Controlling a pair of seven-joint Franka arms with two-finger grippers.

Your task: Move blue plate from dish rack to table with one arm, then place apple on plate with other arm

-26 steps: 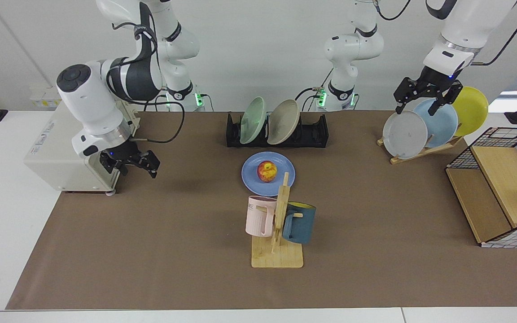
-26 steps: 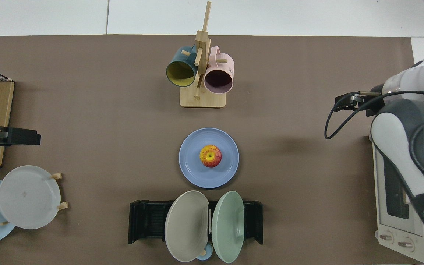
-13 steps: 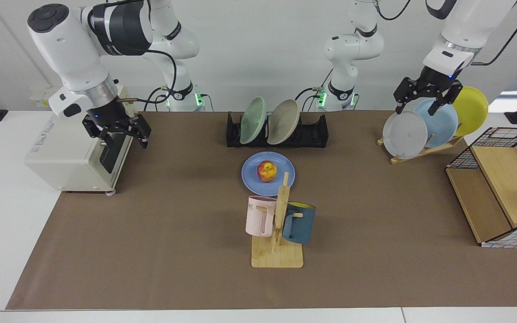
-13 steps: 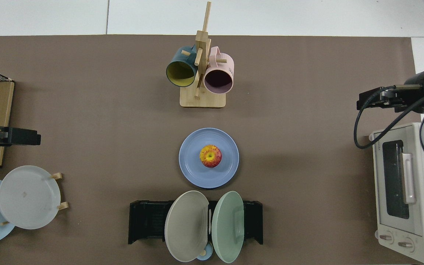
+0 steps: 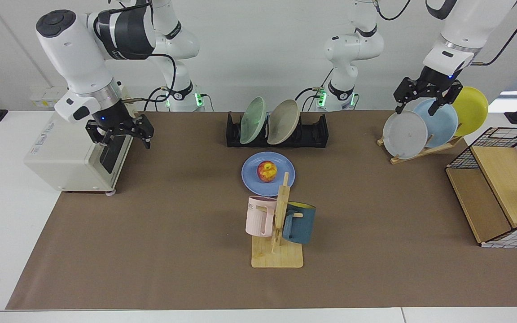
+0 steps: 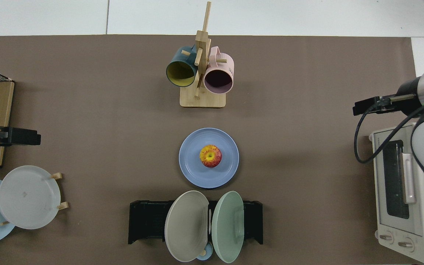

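Mug stand (image 5: 277,233): near desk (image 5: 173,251) edge. Apple (image 5: 267,171) on blue plate (image 5: 254,179): desk centre. Dish rack (image 5: 317,132): far edge. Right gripper (image 5: 120,134), spread, empty: over toaster oven (image 5: 65,157). Left gripper (image 5: 424,96), spread, empty: above wooden plate stand (image 5: 420,150).

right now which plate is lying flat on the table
The blue plate, holding the apple; every other plate stands tilted in a rack.
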